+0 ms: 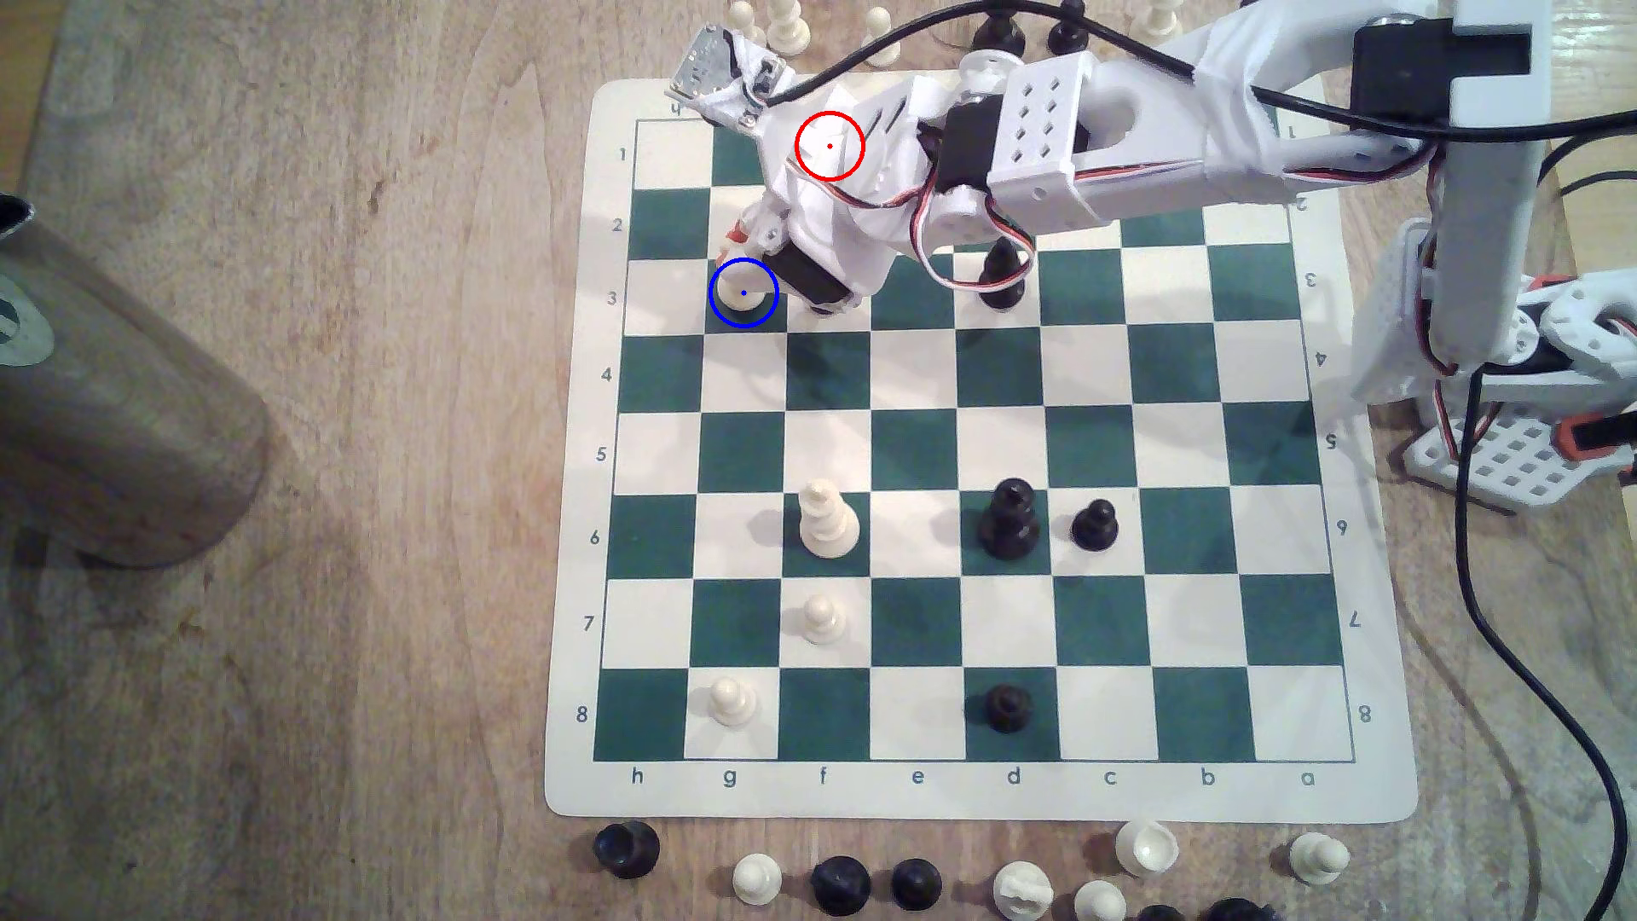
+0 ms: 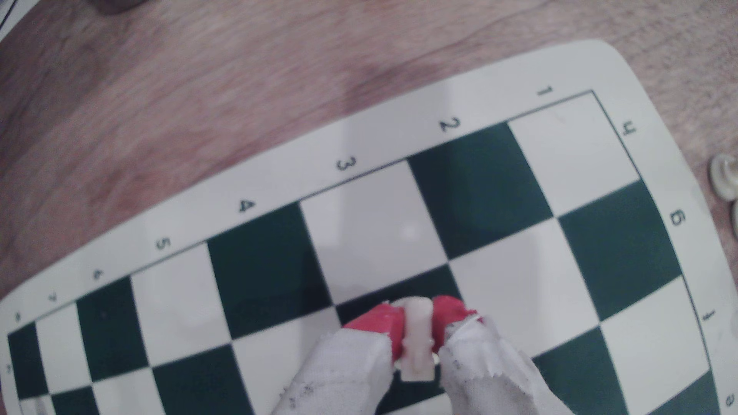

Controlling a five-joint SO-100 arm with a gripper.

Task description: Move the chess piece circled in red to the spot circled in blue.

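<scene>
Wooden desk carries green-and-white chess board. Arm reaches in from exterior view's right toward far left part of board. Gripper, red fingertips and taped fingers, clenched on cream chess piece; piece held between both pads. In exterior view piece base sits inside blue ring on dark green square, row 3, column g. Red ring overlays arm body. Cream pawns and black pieces stand on near rows.
</scene>
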